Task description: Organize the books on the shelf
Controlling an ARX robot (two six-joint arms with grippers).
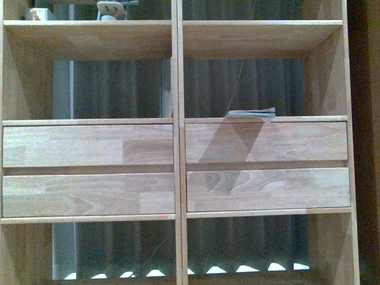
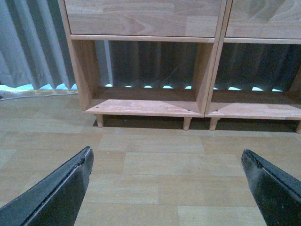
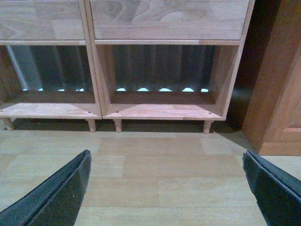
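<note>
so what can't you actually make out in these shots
1. Front view: the thin flat item right of centre lies edge-on, so its cover is hidden; whether it is a book is unclear.
2. Front view: the white object at top left is cut off by the picture's top edge.
3. Front view: the drawer fronts hide any contents.
4. Wrist views: the left gripper and right gripper show fingertips only, open.

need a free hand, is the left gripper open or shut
Open: the left gripper has its fingers wide apart, only floor between.
</note>
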